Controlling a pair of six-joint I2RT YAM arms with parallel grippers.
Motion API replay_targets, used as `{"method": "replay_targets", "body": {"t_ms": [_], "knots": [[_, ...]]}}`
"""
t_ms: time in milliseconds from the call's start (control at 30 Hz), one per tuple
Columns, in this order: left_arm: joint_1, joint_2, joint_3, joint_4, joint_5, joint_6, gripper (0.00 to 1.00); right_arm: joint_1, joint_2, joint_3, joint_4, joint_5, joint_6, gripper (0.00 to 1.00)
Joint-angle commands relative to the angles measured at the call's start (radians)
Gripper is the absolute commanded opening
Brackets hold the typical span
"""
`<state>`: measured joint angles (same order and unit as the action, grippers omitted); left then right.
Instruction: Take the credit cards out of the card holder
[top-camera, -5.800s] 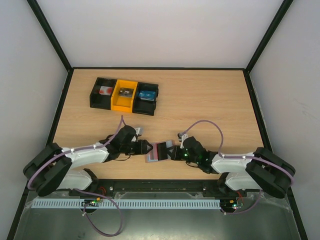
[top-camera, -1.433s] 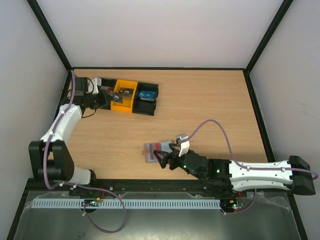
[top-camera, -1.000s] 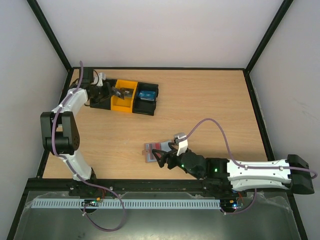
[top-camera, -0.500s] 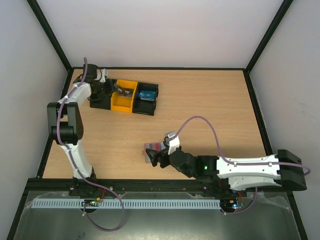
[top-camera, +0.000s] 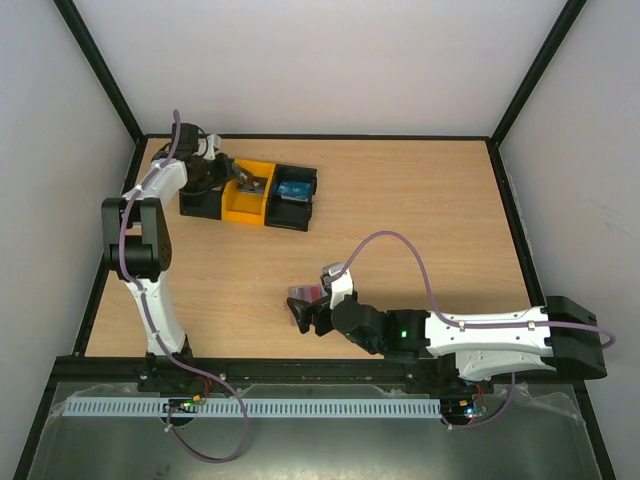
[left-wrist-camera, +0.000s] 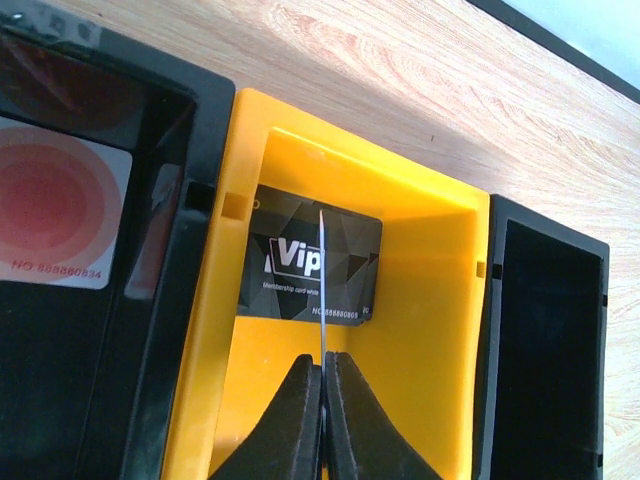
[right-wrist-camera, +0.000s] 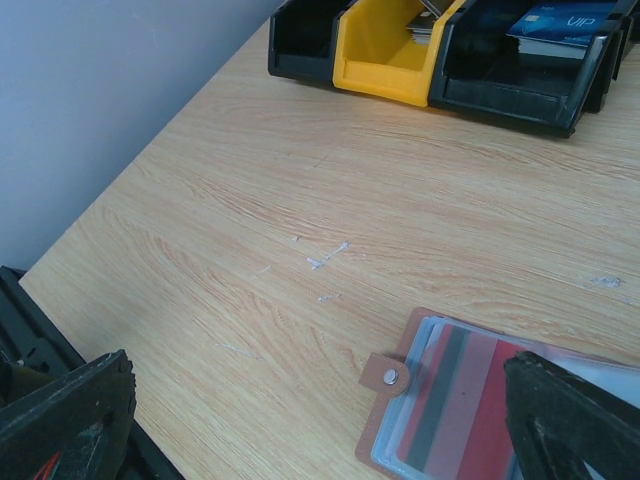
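Observation:
The card holder (right-wrist-camera: 400, 420) lies open on the table near the front edge, brown rim and snap tab toward the camera. A red and grey credit card (right-wrist-camera: 470, 400) shows in its clear pocket. My right gripper (right-wrist-camera: 318, 375) hovers open well above the holder (top-camera: 302, 293), one finger (right-wrist-camera: 70, 415) far to its left, the other above its right part. My left gripper (left-wrist-camera: 322, 365) is shut on a thin card (left-wrist-camera: 322, 290) seen edge-on, held upright over the yellow bin (left-wrist-camera: 430, 330). From above, that gripper (top-camera: 240, 180) is at the back left.
A row of bins (top-camera: 250, 192) stands at the back left. The left black bin holds a red-circle card (left-wrist-camera: 60, 215), the yellow one a black VIP card (left-wrist-camera: 345, 270), and the right black bin (right-wrist-camera: 520, 75) a blue card (right-wrist-camera: 560, 25). Walls enclose the table.
My right gripper has opened and risen above the card holder. My left gripper has moved left and back to the bins and now holds the card.

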<state>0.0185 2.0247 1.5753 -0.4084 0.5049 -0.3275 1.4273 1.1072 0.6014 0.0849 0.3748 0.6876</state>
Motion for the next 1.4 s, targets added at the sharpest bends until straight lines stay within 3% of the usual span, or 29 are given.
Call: {"method": "replay_targets", "body": {"t_ms": [0,833,1367], "knots": [[-0.017,0.052,0.064,-0.042,0.012,0.021,0.03,0.005,-0.01,0.018,-0.032,0.041,-0.005,0.98],[-0.028,0.123,0.121,-0.054,-0.021,0.021,0.09,0.005,-0.024,0.011,-0.041,0.067,-0.007,0.98],[-0.022,0.107,0.138,-0.035,-0.066,-0.028,0.24,0.005,-0.027,0.018,-0.057,0.04,0.015,0.98]]}}
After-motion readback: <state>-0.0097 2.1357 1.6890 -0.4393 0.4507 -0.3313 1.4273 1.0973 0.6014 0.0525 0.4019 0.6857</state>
